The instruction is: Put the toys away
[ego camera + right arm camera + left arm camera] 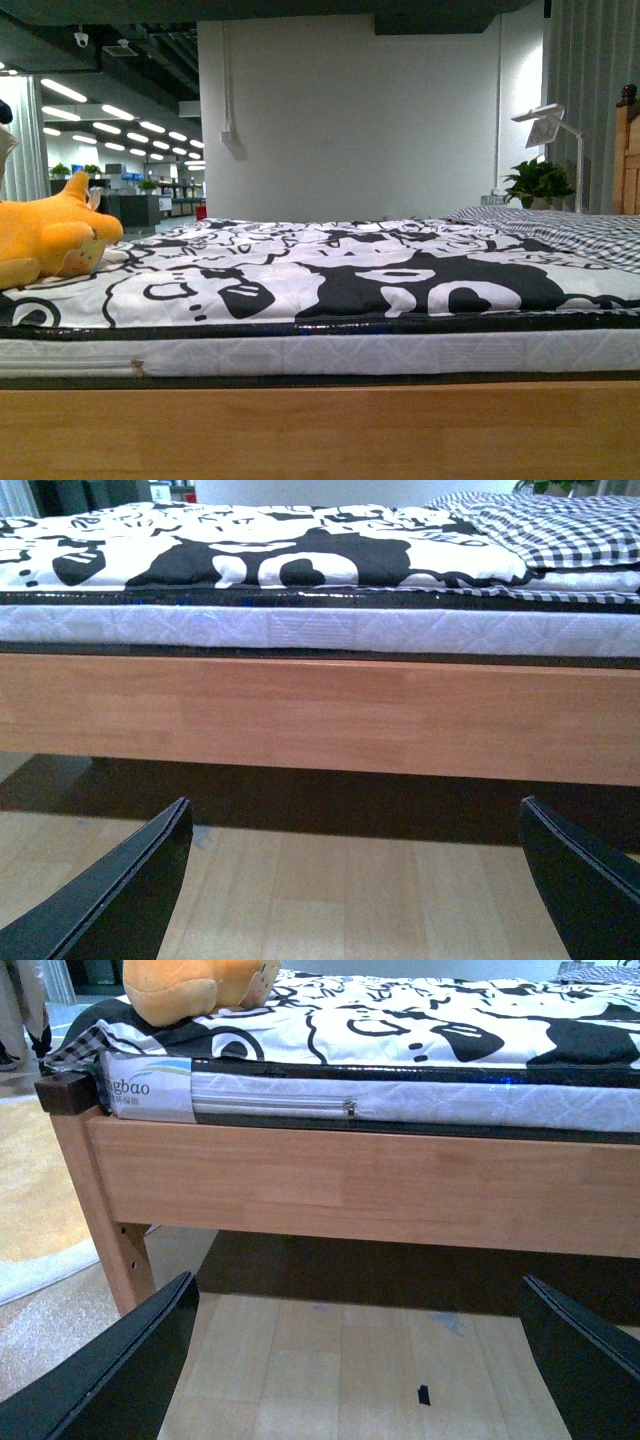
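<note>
- The orange-yellow plush animal (50,235) lies on the patterned cover at the near left corner of the bed (320,430).
- Left gripper (355,1285) and right gripper (355,805) hang low before the wooden rail, jaws wide apart, empty.

I found the orange-yellow plush animal (50,238) lying on the bed (330,425), at its left end near the corner, on the black-and-white patterned cover (330,270). Its rounded, soft body slumped low with one pointed ear standing up. The front view's edge cut off part of it.
</note>
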Robot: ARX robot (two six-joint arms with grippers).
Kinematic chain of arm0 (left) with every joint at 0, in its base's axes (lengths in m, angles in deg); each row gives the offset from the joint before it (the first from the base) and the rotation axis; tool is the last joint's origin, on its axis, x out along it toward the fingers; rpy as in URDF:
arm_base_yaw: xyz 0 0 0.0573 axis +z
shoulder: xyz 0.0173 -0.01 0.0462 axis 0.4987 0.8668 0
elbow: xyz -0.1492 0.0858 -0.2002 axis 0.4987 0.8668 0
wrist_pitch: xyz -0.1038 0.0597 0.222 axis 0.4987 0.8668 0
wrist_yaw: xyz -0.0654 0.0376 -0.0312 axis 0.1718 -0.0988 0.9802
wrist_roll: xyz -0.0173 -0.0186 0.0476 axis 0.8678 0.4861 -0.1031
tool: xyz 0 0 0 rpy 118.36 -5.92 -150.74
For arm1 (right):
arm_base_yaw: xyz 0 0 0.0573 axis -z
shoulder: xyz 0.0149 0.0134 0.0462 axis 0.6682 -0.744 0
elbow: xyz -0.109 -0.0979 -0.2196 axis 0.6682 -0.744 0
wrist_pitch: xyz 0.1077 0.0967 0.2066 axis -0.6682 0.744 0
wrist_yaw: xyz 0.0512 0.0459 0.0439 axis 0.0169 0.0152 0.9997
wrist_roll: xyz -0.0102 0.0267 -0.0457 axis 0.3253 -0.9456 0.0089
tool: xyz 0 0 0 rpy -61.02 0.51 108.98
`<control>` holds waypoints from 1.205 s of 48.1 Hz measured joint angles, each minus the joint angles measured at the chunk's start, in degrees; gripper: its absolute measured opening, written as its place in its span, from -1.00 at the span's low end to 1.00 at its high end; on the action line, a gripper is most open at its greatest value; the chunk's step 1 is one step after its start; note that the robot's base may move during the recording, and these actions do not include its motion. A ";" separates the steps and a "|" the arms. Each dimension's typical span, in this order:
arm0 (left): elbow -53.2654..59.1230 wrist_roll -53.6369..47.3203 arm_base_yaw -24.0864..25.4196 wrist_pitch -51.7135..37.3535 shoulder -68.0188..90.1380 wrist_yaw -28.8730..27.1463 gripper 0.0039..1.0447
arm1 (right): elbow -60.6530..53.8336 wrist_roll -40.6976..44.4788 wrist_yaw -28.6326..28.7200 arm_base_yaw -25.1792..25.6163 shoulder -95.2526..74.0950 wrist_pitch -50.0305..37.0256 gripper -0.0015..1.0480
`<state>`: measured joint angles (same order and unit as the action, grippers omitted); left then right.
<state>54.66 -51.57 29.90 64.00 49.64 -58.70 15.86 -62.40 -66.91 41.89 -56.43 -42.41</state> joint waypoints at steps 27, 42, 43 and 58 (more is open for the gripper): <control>0.00 -0.02 0.00 0.00 -0.04 0.02 0.89 | 0.00 0.00 -0.02 0.00 -0.02 0.00 0.87; 0.00 -0.02 0.02 0.00 -0.04 0.13 0.89 | 0.00 0.00 -0.24 0.00 -0.04 0.00 0.87; 0.00 -0.02 0.02 0.00 -0.07 0.13 0.89 | 0.00 0.00 -0.24 -0.02 -0.04 -0.02 0.87; 0.00 -0.02 0.02 0.00 -0.07 0.20 0.89 | 0.00 0.00 -0.20 0.00 0.00 -0.02 0.87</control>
<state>54.66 -51.59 29.92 64.00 49.57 -58.50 15.86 -62.40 -67.11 41.89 -56.43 -42.43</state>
